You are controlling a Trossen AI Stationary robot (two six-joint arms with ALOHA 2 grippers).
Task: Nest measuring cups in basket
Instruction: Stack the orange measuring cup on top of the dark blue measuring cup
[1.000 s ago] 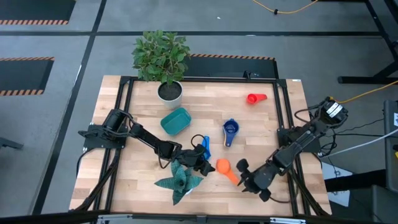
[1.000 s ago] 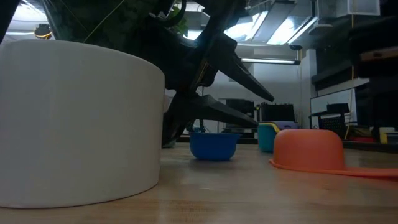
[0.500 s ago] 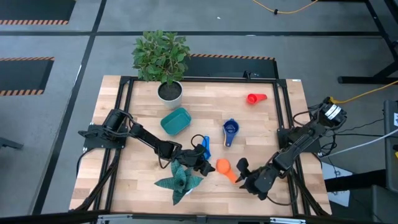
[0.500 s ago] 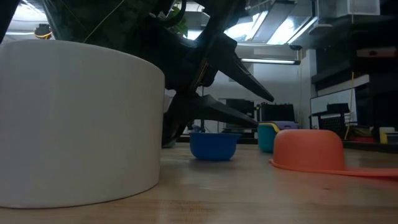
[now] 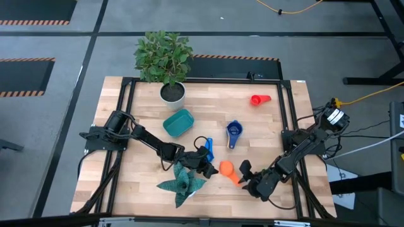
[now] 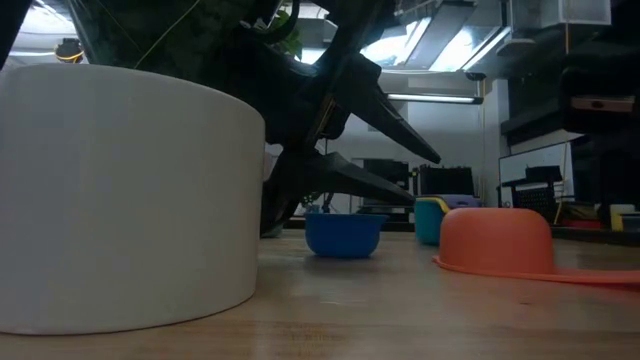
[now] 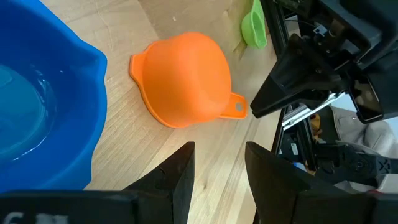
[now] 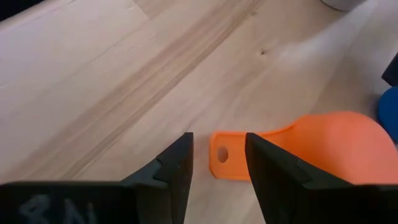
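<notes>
An orange cup lies upside down on its rim [image 5: 226,168] [image 7: 186,78] [image 6: 497,240], its handle [image 8: 227,155] pointing at my right gripper [image 8: 217,168] [image 5: 246,176]. That gripper is open, with its fingers standing either side of the handle's holed end and apart from it. My left gripper [image 7: 217,177] [image 5: 205,162] is open too, hovering next to a blue cup [image 5: 207,150] [image 7: 37,112] [image 6: 343,233]. A dark blue cup [image 5: 234,132] and a red cup [image 5: 257,99] sit farther back. A green cup [image 7: 254,28] shows past the orange one. The teal basket [image 5: 178,122] lies left of centre.
A white pot with a leafy plant [image 5: 172,93] stands at the far edge. A teal spiky plant [image 5: 182,183] sits near the front, just left of both grippers, and its white pot [image 6: 120,200] fills the left of the low view. Bare wood lies at the far right.
My right arm has come down a little, bringing its open gripper closer to the orange cup's handle. The cups and my left gripper have stayed put.
</notes>
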